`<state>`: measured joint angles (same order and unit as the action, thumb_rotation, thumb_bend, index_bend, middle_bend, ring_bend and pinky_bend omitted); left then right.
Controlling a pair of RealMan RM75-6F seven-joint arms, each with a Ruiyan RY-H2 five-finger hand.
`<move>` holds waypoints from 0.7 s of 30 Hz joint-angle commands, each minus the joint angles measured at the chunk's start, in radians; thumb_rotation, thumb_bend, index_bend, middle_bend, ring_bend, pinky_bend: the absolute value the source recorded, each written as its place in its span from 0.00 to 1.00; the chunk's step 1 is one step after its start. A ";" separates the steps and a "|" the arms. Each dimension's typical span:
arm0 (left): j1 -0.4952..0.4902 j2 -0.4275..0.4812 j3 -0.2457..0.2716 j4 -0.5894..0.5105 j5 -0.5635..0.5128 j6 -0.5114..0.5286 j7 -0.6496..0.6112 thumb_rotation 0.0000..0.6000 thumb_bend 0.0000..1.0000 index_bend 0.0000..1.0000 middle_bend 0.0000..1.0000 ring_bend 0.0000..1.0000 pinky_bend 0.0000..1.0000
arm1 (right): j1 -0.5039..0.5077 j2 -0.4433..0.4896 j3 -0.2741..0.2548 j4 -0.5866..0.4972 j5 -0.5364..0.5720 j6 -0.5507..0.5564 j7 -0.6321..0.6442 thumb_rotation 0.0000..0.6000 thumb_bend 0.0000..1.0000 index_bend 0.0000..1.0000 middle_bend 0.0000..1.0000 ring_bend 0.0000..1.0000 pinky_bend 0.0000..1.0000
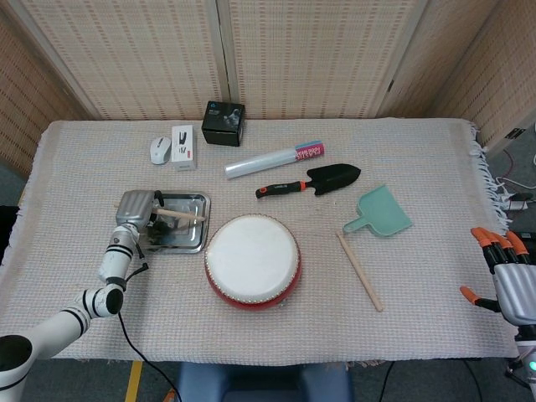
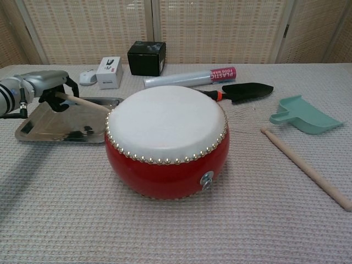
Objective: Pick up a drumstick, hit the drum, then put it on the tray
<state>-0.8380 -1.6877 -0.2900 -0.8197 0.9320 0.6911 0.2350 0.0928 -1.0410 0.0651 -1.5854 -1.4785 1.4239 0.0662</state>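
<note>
My left hand (image 1: 138, 214) (image 2: 47, 87) is opening to release one wooden drumstick (image 1: 179, 216) (image 2: 83, 102) low over the metal tray (image 1: 191, 243) (image 2: 38, 129), left of the drum. The stick slants down toward the tray's right side; whether its tip touches the tray I cannot tell. The red drum (image 1: 252, 261) (image 2: 166, 140) with a white skin stands at the table's centre front. A second drumstick (image 1: 360, 271) (image 2: 306, 167) lies flat on the cloth right of the drum. My right hand (image 1: 507, 276) hangs past the table's right edge, fingers spread, holding nothing.
Behind the drum lie a black trowel (image 1: 314, 180) (image 2: 243, 91), a clear plastic roll (image 1: 273, 159) (image 2: 190, 77) and a teal dustpan (image 1: 381, 213) (image 2: 303, 115). At the back are a black box (image 1: 223, 122) (image 2: 146, 57), a white box (image 1: 182, 147) (image 2: 109, 72) and a mouse (image 1: 159, 150).
</note>
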 commanded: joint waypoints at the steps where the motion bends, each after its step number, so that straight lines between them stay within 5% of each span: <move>1: -0.001 0.000 -0.003 -0.003 -0.007 0.000 0.000 1.00 0.36 0.25 0.36 0.35 0.58 | -0.002 0.001 0.001 -0.001 0.001 0.003 -0.001 1.00 0.16 0.00 0.07 0.00 0.00; 9: -0.003 0.004 -0.007 -0.013 -0.031 -0.024 -0.006 1.00 0.33 0.00 0.11 0.12 0.34 | -0.005 0.003 -0.001 -0.005 0.000 0.008 -0.003 1.00 0.16 0.00 0.07 0.00 0.00; 14: 0.000 0.017 -0.008 -0.036 -0.050 -0.037 -0.011 1.00 0.31 0.00 0.01 0.02 0.24 | -0.007 0.003 -0.002 -0.007 -0.002 0.012 -0.006 1.00 0.16 0.00 0.07 0.00 0.00; 21: 0.007 0.033 -0.005 -0.069 -0.036 -0.019 -0.033 1.00 0.27 0.00 0.00 0.00 0.15 | -0.008 0.003 -0.003 -0.008 -0.004 0.015 -0.007 1.00 0.16 0.00 0.07 0.00 0.00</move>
<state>-0.8324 -1.6574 -0.2948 -0.8850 0.8936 0.6699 0.2056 0.0845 -1.0383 0.0626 -1.5938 -1.4822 1.4393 0.0592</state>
